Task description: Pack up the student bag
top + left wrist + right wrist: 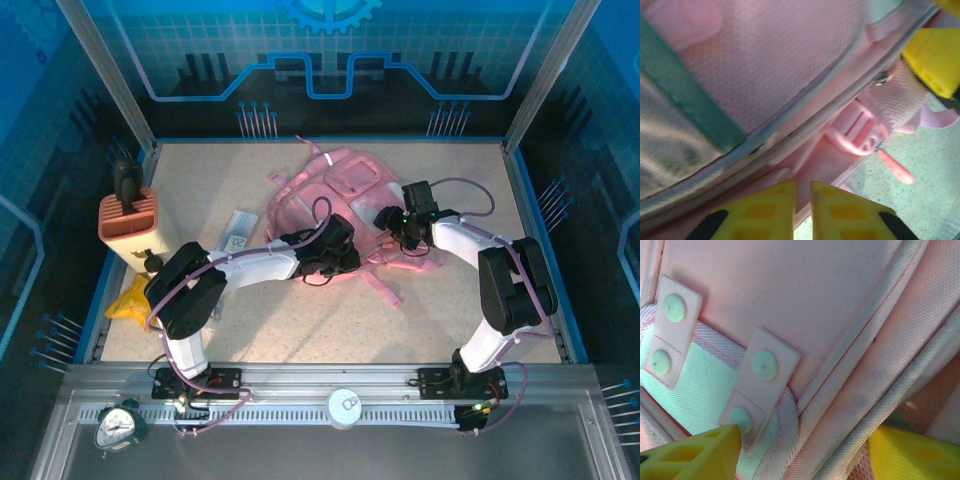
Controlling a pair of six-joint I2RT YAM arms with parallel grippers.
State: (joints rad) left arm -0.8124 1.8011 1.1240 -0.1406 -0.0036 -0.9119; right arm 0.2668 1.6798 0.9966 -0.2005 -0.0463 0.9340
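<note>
Bag-opening seems underway: left claw [802, 189] is closing at the student bag's 6 o'clock; right claw [805, 439], released, is straddling its seam, needing closure

The student bag [790, 300] is matt woven pink cloth with seemingly rubbery riveted tabs [765, 365].

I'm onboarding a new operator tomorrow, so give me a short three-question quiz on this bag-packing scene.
1. True or false: the left gripper and the right gripper are both at the student bag.
2. Whose jaws stand wider apart? A) left B) right
3. What stands by the left edge of the table with a dark object sticking out of its top?
Key: 1 true; 2 B; 3 the orange ribbed box.
</note>
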